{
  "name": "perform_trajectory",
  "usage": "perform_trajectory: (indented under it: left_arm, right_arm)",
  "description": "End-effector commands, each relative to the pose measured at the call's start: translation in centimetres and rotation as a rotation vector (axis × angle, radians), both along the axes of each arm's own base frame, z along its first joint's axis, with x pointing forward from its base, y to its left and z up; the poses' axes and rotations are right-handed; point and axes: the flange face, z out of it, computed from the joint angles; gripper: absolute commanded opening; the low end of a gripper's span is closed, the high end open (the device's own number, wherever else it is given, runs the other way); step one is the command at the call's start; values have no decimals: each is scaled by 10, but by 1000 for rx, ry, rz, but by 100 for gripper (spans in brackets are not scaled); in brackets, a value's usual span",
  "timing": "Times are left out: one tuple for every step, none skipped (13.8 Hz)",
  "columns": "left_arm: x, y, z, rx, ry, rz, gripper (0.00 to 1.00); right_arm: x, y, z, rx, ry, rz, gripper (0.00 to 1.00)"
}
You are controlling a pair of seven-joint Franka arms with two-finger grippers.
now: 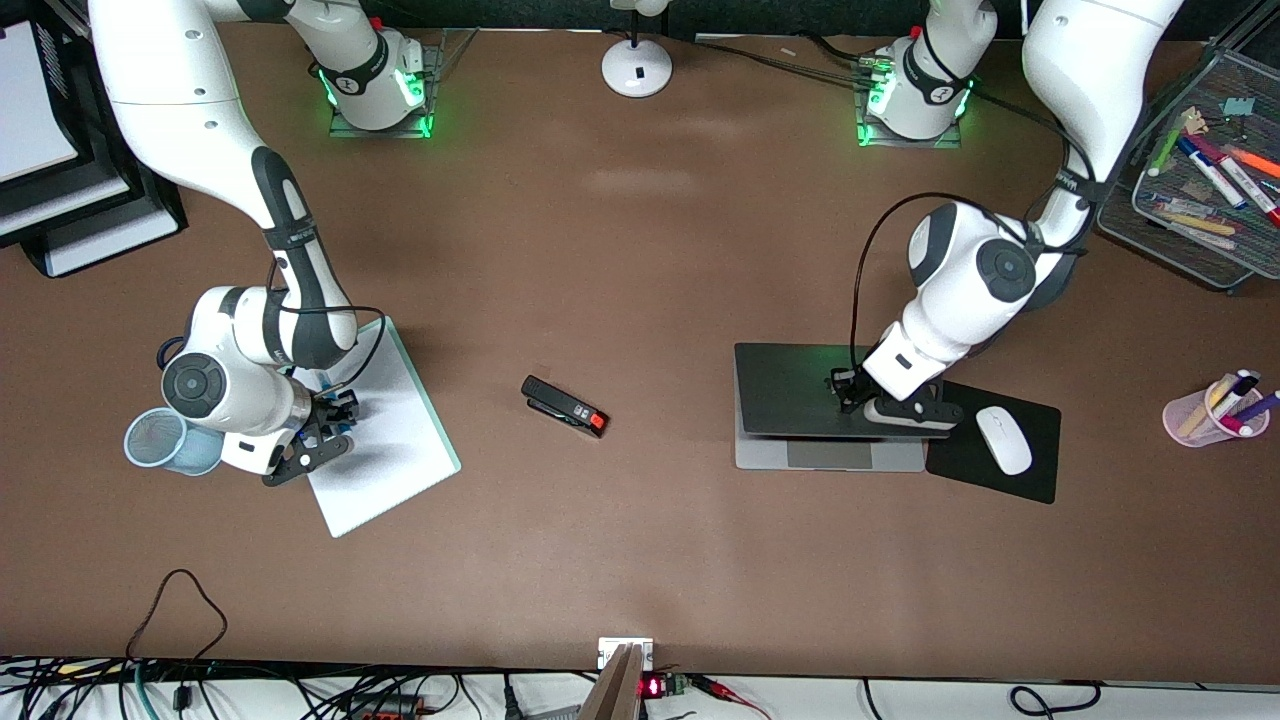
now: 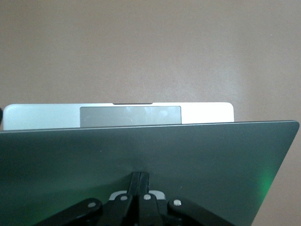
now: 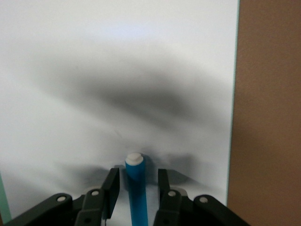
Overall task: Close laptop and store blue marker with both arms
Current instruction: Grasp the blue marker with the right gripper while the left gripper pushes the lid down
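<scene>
Overhead, the front view shows one laptop (image 1: pixel 830 420) toward the left arm's end of the table, its lid lowered nearly flat under the left gripper (image 1: pixel 842 392), and one white pad (image 1: pixel 385 430) under the right gripper (image 1: pixel 335 415). Next, the left wrist view shows that gripper's fingers (image 2: pixel 139 188) pressed together, empty, on the lid, the trackpad edge exposed. Lastly, the right wrist view reveals one blue marker (image 3: pixel 136 188) lying on the pad between part-open fingers (image 3: pixel 111 190), not clamped, its pale end pointing away from the wrist.
</scene>
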Motion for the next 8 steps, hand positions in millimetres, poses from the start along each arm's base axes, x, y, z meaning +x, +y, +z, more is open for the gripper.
perform_trajectory:
  left_arm:
    - [17, 0, -15, 8, -11, -32, 0]
    - [22, 0, -29, 27, -9, -60, 0]
    - [31, 6, -40, 45, -12, -68, 0]
    - [36, 10, -52, 52, -7, -71, 0]
    - [37, 10, -61, 48, 2, -69, 0]
    - [37, 5, -64, 46, 6, -74, 0]
    - [38, 5, -70, 44, 11, -73, 0]
    - [42, 5, -74, 40, 10, -69, 0]
  right_arm:
    - [-1, 0, -6, 9, -4, 2, 37]
    - [-1, 1, -6, 9, -4, 4, 35]
    - [-1, 1, -6, 10, -4, 3, 34]
    - [-1, 1, -5, 11, -6, 1, 31]
    - [-1, 2, -5, 11, -6, 4, 28]
    - [-1, 2, -5, 11, -4, 3, 23]
    - [-1, 3, -5, 10, -4, 1, 20]
    - [-1, 4, -4, 10, -5, 0, 15]
